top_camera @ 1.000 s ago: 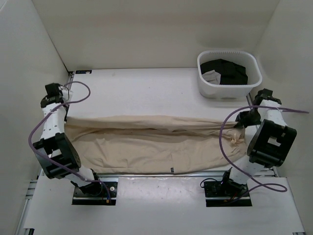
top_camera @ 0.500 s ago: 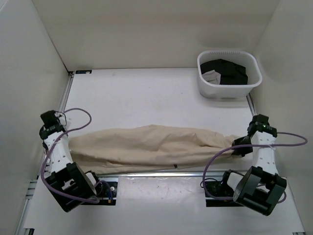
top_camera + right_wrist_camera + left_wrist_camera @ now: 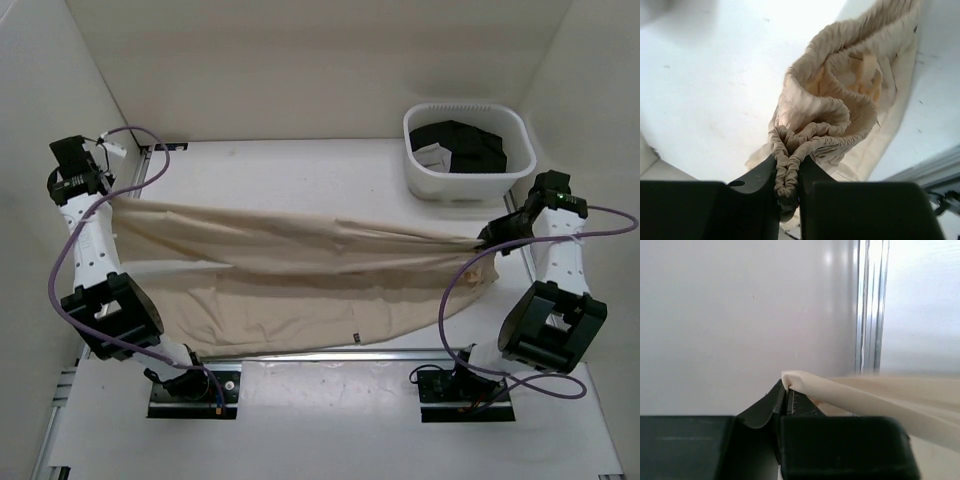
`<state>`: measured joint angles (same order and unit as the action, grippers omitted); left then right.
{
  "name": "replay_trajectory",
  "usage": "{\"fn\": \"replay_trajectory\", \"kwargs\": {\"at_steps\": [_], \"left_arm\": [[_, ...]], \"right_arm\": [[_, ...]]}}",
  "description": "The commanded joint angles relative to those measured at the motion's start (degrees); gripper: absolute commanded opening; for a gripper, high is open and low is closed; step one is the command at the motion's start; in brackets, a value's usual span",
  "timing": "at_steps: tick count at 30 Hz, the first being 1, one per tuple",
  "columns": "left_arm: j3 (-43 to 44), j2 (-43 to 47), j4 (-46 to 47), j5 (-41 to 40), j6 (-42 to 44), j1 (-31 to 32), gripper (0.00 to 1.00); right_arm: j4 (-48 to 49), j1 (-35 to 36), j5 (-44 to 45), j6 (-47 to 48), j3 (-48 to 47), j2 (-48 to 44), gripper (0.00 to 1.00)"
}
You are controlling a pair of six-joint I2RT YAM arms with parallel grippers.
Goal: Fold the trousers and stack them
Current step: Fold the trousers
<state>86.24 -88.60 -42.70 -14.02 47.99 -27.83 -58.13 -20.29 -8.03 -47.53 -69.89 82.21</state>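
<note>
Spreading step: left claw and right claw each clamped on one end of the trousers, stretched over the table; next, I judge, lay them down flat and even.

A white plastic basket sits at the far right corner of the white tabletop. It holds a heap of dark cloth with a pale tag showing on its left side.
</note>
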Motion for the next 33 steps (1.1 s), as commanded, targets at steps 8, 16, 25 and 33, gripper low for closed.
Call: {"fn": "replay_trajectory", "kwargs": {"at_steps": [8, 16, 25, 33], "left_arm": [[-35.62, 23.33, 5.87, -7.15, 12.64, -3.01, 0.14], [-55.47, 28.74, 4.11, -10.59, 16.44, -6.53, 0.14], [-49.25, 26.55, 4.11, -10.41, 17.76, -7.06, 0.14], [-47.12, 23.82, 4.11, -8.04, 23.2, -11.1, 0.14]], "right_arm": [[3.55, -3.17, 7.42, 2.0, 12.92, -11.0, 0.0], [3.37, -7.91, 13.22, 3.14, 25.76, -14.37, 0.0], [4.08, -14.86, 9.97, 7.97, 22.53, -10.06, 0.0], [1.52, -15.48, 14.89, 9.2, 17.41, -9.35, 0.0]]}}
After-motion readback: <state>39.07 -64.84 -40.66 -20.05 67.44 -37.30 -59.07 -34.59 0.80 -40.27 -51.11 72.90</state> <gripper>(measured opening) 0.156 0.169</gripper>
